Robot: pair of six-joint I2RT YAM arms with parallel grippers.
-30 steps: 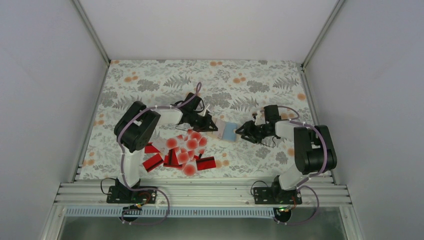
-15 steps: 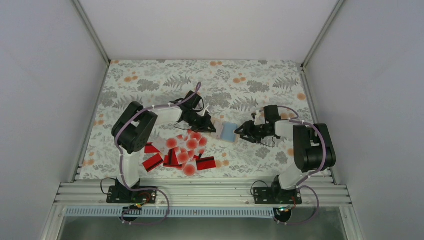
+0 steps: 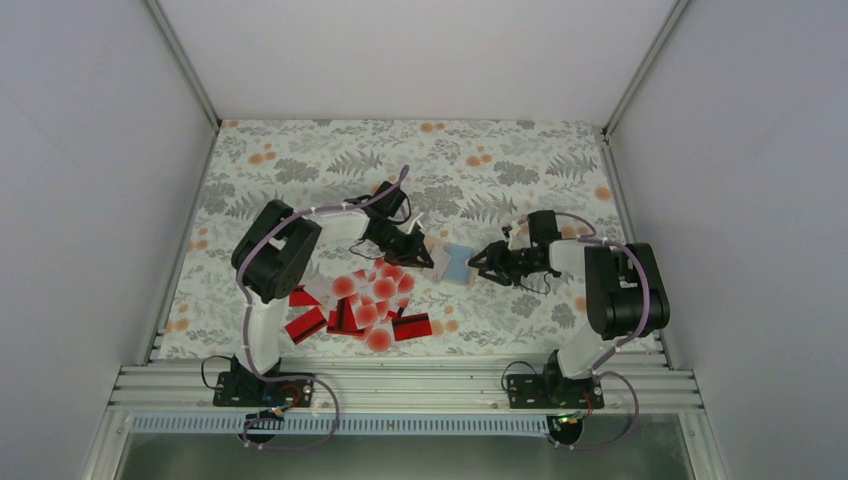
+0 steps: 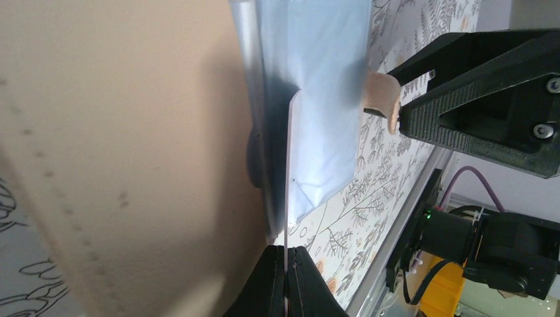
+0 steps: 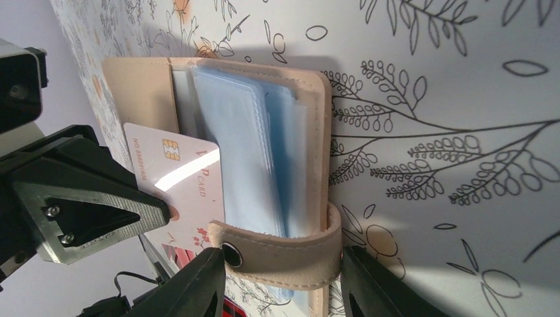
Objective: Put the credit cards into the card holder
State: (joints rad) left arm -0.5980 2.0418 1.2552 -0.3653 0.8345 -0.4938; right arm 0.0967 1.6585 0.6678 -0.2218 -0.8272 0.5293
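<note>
Fern-printed bench (image 3: 300,170) carries the open card holder (image 5: 148,86), its strap (image 5: 310,264) clamped by the right pincer (image 5: 280,256), while the left pincer (image 4: 286,254), nipped tight on one white card (image 5: 178,175), has just brought that card's edge against the holder's blue sleeves (image 5: 244,145), so insertion looks about to begin.

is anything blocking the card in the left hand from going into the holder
Nothing visible does: the card in the left hand meets the blue sleeves of the card holder; the strap lies beside its corner.
</note>
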